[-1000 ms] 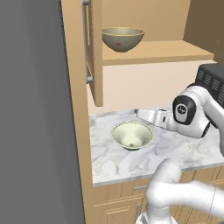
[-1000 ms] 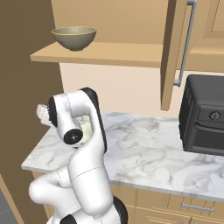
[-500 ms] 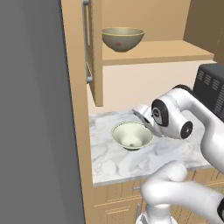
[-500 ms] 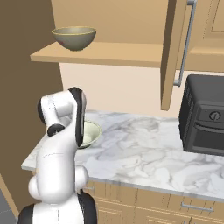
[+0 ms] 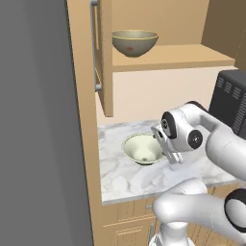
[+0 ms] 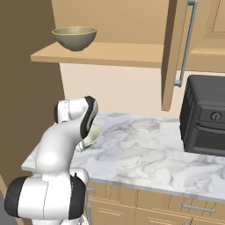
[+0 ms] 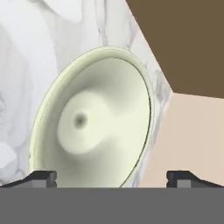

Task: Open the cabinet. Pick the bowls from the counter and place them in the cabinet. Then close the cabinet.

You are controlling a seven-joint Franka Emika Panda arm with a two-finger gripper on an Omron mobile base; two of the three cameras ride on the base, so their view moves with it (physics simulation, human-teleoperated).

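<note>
Cream bowl (image 5: 142, 149): on marble surface (image 5: 125, 175), gripper (image 7: 112, 177) just beside its rim, fingers spread wide, nothing held. Tan bowl (image 5: 135, 43): on cabinet shelf (image 5: 182, 55), doors open.

A black oven (image 6: 205, 116) stands at the right, above wooden drawers (image 6: 184, 205).

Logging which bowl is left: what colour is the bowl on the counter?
Pale cream-white with a greenish tint; the bowl shows best in the hand view.
</note>
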